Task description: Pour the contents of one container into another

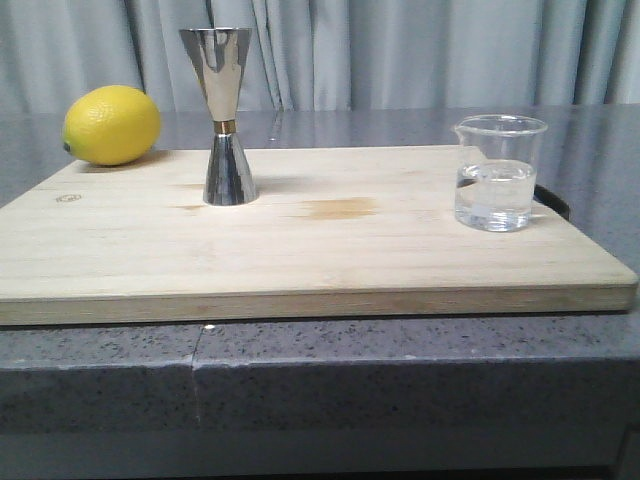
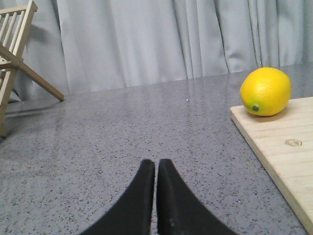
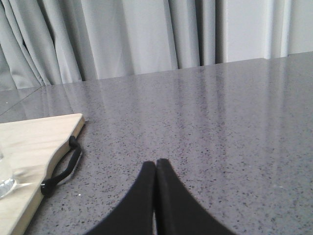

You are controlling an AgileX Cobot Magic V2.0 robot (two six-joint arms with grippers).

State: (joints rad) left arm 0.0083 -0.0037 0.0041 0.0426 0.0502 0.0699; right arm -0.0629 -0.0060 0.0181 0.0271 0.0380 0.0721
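A clear glass beaker (image 1: 497, 172) about half full of clear liquid stands upright on the right side of the wooden board (image 1: 330, 250). Its base edge (image 3: 4, 178) shows in the right wrist view. The steel hourglass jigger (image 1: 225, 116) with a gold waist band stands upright on the board's left part. My left gripper (image 2: 156, 164) is shut with nothing in it, low over the grey counter to the left of the board. My right gripper (image 3: 156, 165) is also shut and empty, over the counter to the right of the board. Neither gripper shows in the front view.
A yellow lemon (image 1: 111, 124) rests at the board's back left corner (image 2: 265, 91). A black cord loop (image 3: 62, 169) hangs off the board's right end. A wooden rack (image 2: 14, 54) stands far left on the counter. Grey curtains close off the back.
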